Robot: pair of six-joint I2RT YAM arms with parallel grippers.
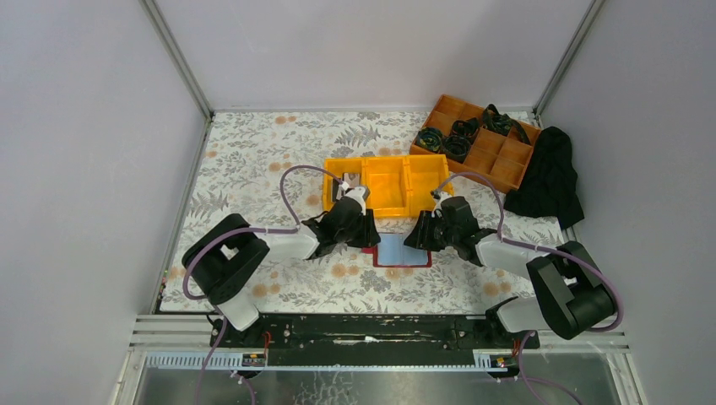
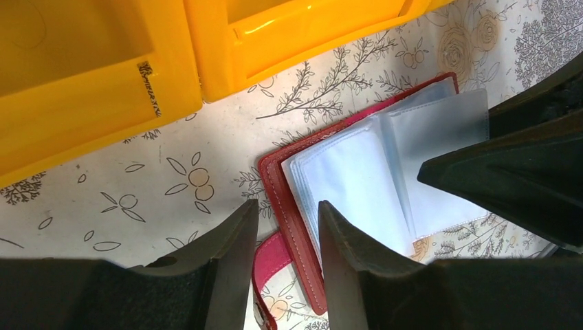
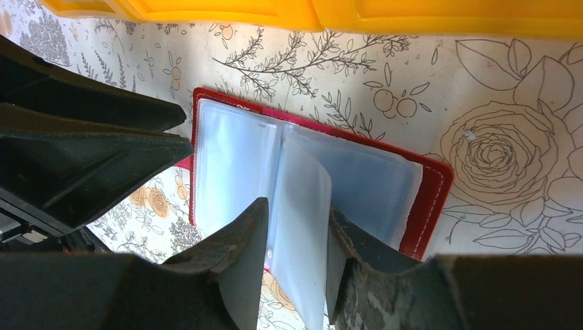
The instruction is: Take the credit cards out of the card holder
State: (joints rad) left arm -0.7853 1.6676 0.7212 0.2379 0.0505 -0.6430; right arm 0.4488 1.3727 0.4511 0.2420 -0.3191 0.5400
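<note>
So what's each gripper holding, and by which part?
Right gripper straddles a lifted clear plastic sleeve of the red folding card holder; left gripper straddles its red edge. Whether either clamps cannot be told.

Centre: yellow three-compartment bin [image 1: 338, 164]
Far right: orange divided tray [image 1: 507, 173], black coils [image 1: 447, 142]
Right: black cloth [image 1: 549, 173]
Surface: floral tablecloth [image 1: 253, 152]
</note>
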